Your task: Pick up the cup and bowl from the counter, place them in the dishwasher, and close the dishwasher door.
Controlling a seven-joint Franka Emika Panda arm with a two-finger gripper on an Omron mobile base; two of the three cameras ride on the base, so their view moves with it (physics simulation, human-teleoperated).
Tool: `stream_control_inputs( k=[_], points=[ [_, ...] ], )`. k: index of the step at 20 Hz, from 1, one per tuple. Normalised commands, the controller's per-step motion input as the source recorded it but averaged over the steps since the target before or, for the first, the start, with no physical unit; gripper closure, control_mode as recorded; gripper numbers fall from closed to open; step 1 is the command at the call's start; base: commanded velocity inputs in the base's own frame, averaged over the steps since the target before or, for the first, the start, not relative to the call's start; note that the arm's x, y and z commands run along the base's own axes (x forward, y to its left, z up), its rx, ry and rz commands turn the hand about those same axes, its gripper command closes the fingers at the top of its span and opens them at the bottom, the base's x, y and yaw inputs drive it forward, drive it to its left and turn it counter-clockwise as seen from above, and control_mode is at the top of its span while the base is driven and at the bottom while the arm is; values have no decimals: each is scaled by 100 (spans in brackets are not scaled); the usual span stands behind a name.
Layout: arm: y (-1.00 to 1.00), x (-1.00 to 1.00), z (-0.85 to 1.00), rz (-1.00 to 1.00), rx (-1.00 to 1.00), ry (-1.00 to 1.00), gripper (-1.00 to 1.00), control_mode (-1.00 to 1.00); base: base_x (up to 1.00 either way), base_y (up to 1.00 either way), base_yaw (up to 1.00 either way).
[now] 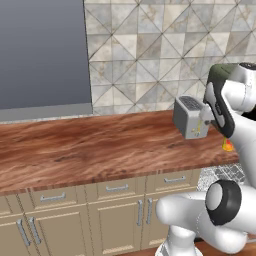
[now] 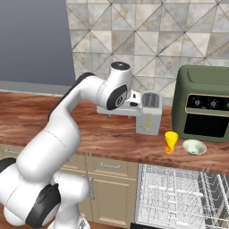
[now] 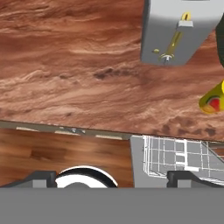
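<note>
So far nothing is loaded: cup [image 2: 171, 142] and bowl [image 2: 194, 146] sit on the surface [image 2: 112, 129], dishwasher [image 2: 179, 197] open, pincer [image 3: 113, 175] wide, empty.

- The bench [image 2: 112, 134] had a reddish-brown wood-grain top with a smooth, faintly satin look.
- The cabinets [image 1: 110, 215] below looked like matt beige painted panels with silver metal handles.
- The toaster [image 2: 150, 114] appeared as brushed grey metal.
- The cup [image 2: 170, 142] looked like smooth yellow plastic, with a red-orange patch.
- The bowl [image 2: 194, 146] was pale, smooth, ceramic-like.
- The oven [image 2: 203, 100] had a matt dark green casing and a glossy black front.
- The dishwasher [image 2: 179, 197] racks were thin white-grey wire.
- The wall tiles [image 2: 147, 36] looked like mottled stone.
</note>
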Motion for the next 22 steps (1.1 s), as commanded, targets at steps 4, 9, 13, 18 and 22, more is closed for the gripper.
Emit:
stream_control_inputs(
  k=[4,9,13,18,22],
  points=[
    [-30,7,-20,0,0,0,-100,-100,0,0,0],
    [-24,11,-26,0,-6,0,-100,-100,0,0,0],
    [-22,10,-25,0,-10,0,-100,-100,0,0,0],
    [-25,12,-22,0,-8,0,-100,-100,0,0,0],
    [-30,23,-22,0,-6,0,-100,-100,0,0,0]
  ],
)
